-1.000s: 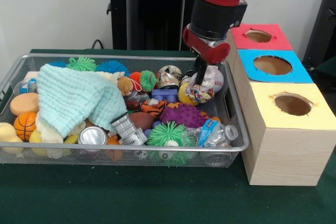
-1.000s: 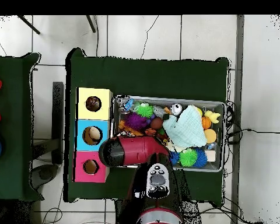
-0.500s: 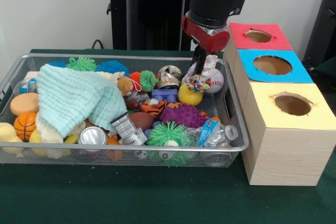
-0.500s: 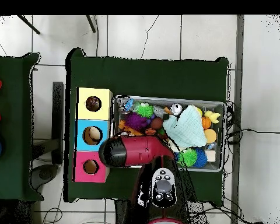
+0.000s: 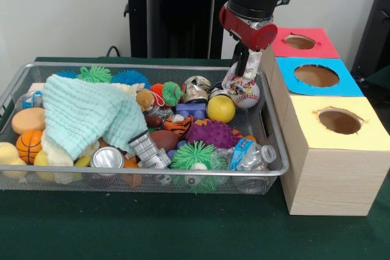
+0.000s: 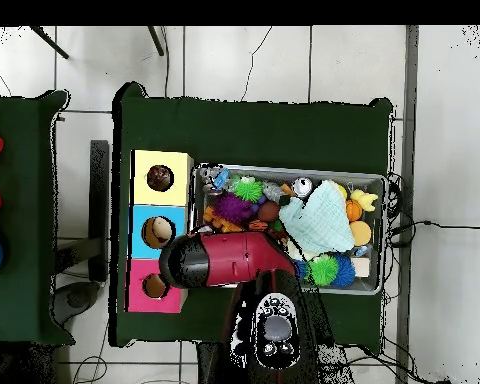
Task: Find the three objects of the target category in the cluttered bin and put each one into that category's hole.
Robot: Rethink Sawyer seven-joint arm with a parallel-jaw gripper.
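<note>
Front view: gripper (image 5: 245, 72) clamped on crumpled patterned wrapper (image 5: 242, 81); I'd lift clear of silver wire-mesh bin (image 5: 152, 175) before traversing toward wooden boxes (image 5: 329, 150).

White wall (image 5: 67, 10) sat behind the jaws; green table (image 5: 183, 235) below them. White tiled floor (image 6: 284, 60) with cables (image 6: 439, 225) surrounded it.

From overhead, the arm (image 6: 224, 262) covers the gripper and part of the red box (image 6: 144, 290). In front, the towel (image 5: 85, 114) hides the toys beneath, and the arm's upper part is cut off at the top.
</note>
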